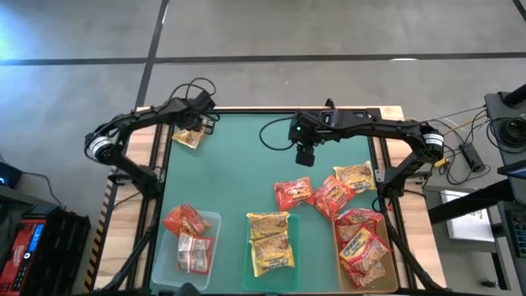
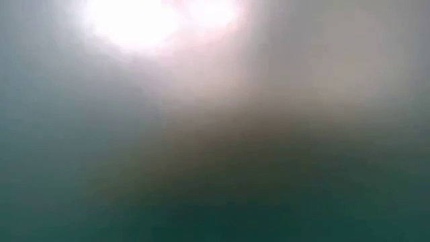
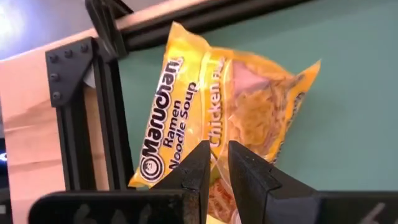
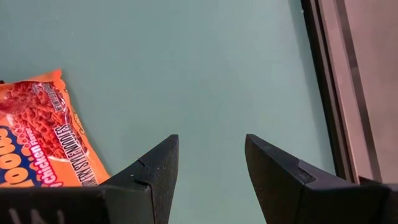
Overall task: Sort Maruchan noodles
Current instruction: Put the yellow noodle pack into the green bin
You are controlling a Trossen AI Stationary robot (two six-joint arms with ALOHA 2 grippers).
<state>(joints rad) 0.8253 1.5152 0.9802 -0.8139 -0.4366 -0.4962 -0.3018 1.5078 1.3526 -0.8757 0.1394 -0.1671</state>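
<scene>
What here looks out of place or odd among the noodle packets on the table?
One yellow packet lies alone at the far left corner, away from the trays, and the left end effector is shut on its edge. Three more packets lie loose on the mat behind the middle and right trays. The low view shows only a blur.

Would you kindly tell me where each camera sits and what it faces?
High: overhead, looking down on table, both arms.
Low: table height, only blur.
Left wrist: behind the left pincer, shut on a yellow packet.
Right wrist: behind the open right pincer, facing table and orange packet.
Shared: high view also shows the yellow packet.
</scene>
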